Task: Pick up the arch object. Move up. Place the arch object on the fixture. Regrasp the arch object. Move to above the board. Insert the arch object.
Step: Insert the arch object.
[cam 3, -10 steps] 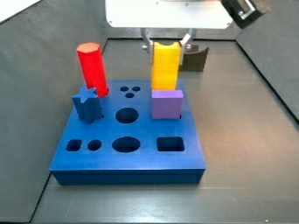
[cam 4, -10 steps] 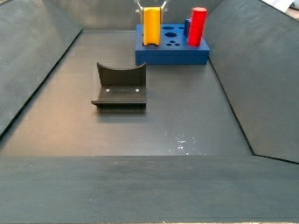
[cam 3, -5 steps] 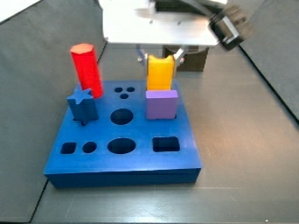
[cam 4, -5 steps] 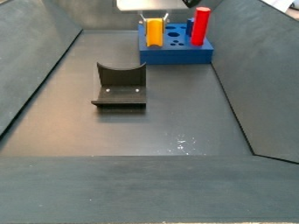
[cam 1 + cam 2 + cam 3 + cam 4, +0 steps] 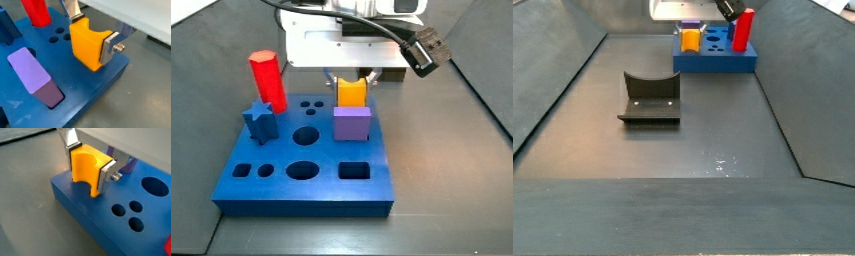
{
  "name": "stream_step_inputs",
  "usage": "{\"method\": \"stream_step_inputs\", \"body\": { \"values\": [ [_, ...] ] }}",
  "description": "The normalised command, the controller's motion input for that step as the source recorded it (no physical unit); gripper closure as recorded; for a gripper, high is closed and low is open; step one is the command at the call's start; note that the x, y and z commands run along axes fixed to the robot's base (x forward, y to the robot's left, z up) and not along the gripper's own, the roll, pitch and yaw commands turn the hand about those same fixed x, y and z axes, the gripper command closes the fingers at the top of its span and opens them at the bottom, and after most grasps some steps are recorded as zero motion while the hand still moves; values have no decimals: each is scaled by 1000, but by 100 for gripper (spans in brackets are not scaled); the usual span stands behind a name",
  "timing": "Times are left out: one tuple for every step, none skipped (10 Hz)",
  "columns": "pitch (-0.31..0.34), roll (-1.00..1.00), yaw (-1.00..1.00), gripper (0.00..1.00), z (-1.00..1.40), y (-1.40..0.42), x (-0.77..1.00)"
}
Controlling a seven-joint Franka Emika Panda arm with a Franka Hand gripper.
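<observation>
My gripper (image 5: 92,32) is shut on the arch object (image 5: 87,46), a yellow-orange block held upright between the silver fingers (image 5: 110,47). It also shows in a wrist view (image 5: 85,165), with its arch notch at the lower end, down at the top face of the blue board (image 5: 80,203). In a side view the gripper (image 5: 352,80) stands over the board's (image 5: 305,190) far side, and the arch object (image 5: 352,93) sits low just behind the purple cube (image 5: 352,124). The dark fixture (image 5: 649,97) stands empty on the floor, well away from the board (image 5: 720,63).
A red cylinder (image 5: 267,78) and a blue star piece (image 5: 261,120) stand in the board's left side. Round and square holes lie open in its top. Sloped dark walls (image 5: 553,90) close in the floor on both sides.
The gripper has come down over the board with the arch object. Less of the block now stands above the board's top face. The jaws stay shut on it.
</observation>
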Motion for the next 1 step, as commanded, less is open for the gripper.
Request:
{"method": "stream_step_inputs", "body": {
  "values": [
    [-10,0,0,100,0,0,0]
  ]
}}
